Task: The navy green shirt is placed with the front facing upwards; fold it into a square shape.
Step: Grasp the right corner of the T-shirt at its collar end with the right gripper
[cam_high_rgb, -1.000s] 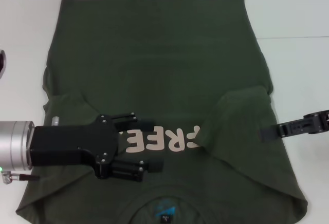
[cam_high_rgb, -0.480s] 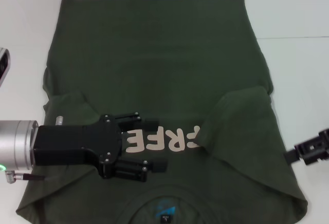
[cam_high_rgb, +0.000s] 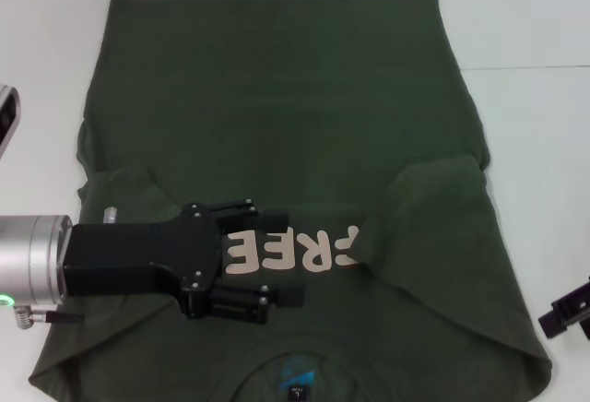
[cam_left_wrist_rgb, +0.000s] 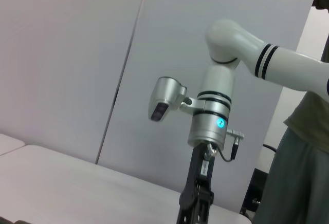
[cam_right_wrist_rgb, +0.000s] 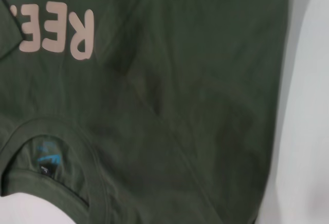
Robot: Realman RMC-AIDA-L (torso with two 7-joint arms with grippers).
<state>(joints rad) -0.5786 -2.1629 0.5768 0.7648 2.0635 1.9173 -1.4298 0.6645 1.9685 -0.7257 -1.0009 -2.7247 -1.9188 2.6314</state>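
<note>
Across the white bench (cam_high_rgb: 535,24) lies the navy green shirt (cam_high_rgb: 277,98), front up, with its collar (cam_high_rgb: 295,379) nearest us and its hem at the far edge. Both sleeves are already folded inward over the chest: the left sleeve (cam_high_rgb: 129,195) reaches the pale lettering (cam_high_rgb: 290,250), and the right sleeve (cam_high_rgb: 433,227) covers its last letter. We see the left gripper (cam_high_rgb: 277,259) high over the chest, reaching in from the left, its fingers spread wide on either side of the first letters and holding nothing. The right gripper (cam_high_rgb: 567,310) sits off the cloth at the near right edge of the head view; we cannot tell how its fingers stand. The right wrist view shows the collar with its blue label (cam_right_wrist_rgb: 46,157) and the smooth right flank of the shirt.

We judge the step in hand to be the lengthwise fold, collar end and hem end brought together. To do it well, we would grip through all layers at two matching corners, one per gripper, so that the folded sleeves travel with the body. Lifting both sides level and laying them down with the edges aligned should keep the outline square. A grip on the top layer alone would likely drag a sleeve open again.
</note>
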